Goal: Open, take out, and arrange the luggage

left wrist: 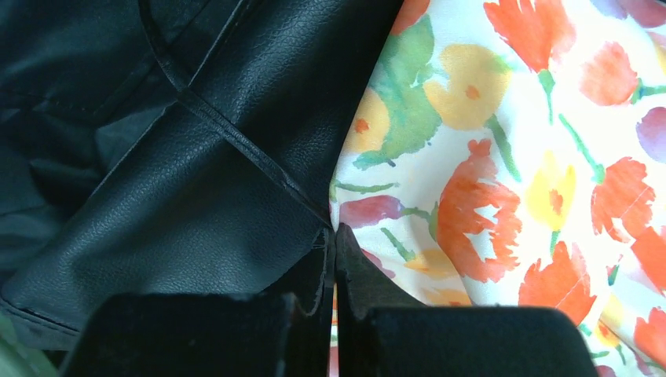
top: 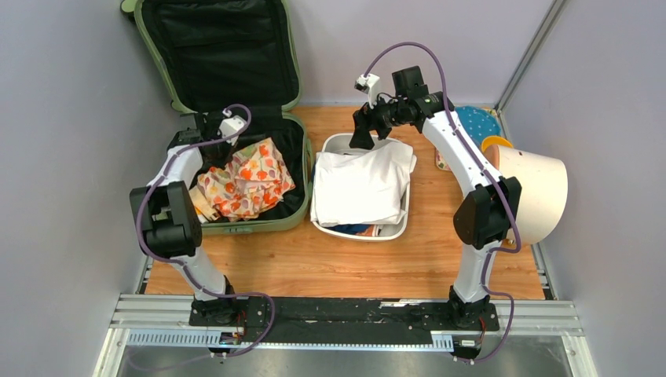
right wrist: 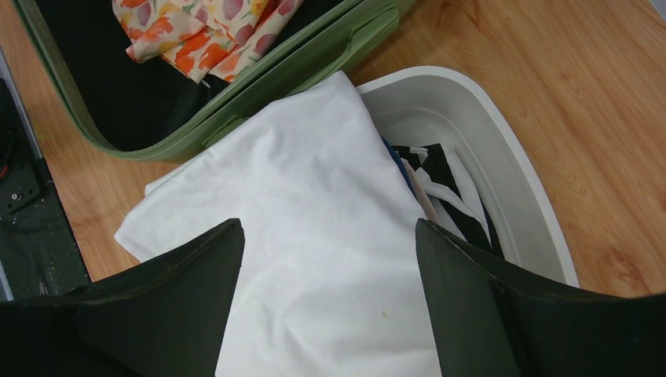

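- Left gripper point(left wrist: 334, 239) pinched tight beside floral cloth point(left wrist: 503, 157) in the luggage point(top: 251, 222), far-left table corner; any catch hidden
- Right gripper point(right wrist: 328, 236) gapes above white cloth point(right wrist: 314, 173)

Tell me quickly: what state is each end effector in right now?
Left end effector: shut, at the floral cloth's edge; whether it pinches cloth cannot be told.
Right end effector: open, holding nothing, over the white cloth.
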Controlling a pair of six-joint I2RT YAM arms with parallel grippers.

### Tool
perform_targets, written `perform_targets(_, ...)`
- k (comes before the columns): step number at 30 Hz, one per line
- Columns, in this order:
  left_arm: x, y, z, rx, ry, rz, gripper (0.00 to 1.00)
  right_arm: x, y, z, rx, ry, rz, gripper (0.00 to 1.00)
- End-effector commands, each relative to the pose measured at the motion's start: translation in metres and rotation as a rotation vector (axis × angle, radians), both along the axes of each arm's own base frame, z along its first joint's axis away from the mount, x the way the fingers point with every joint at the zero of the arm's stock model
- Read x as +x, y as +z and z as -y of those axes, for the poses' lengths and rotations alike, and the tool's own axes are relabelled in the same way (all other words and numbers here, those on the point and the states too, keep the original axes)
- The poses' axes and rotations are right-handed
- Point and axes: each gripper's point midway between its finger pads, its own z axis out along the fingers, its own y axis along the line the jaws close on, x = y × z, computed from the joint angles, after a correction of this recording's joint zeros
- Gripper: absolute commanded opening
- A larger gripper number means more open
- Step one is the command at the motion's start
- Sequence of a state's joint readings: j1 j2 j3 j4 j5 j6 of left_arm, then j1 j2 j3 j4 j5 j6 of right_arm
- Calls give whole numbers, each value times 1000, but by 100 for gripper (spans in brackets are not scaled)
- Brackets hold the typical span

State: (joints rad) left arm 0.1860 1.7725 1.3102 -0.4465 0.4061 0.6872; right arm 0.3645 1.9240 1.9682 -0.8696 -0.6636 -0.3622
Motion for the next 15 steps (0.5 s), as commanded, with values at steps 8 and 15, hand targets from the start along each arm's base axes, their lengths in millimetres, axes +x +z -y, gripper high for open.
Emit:
perform_targets(8,-15,61,26,119,-160,277,0,3,17,-17,72,35,17,84)
perform_targets(15,4,27,20,60,-112,79,0,5,16,-23,84,49,3,84)
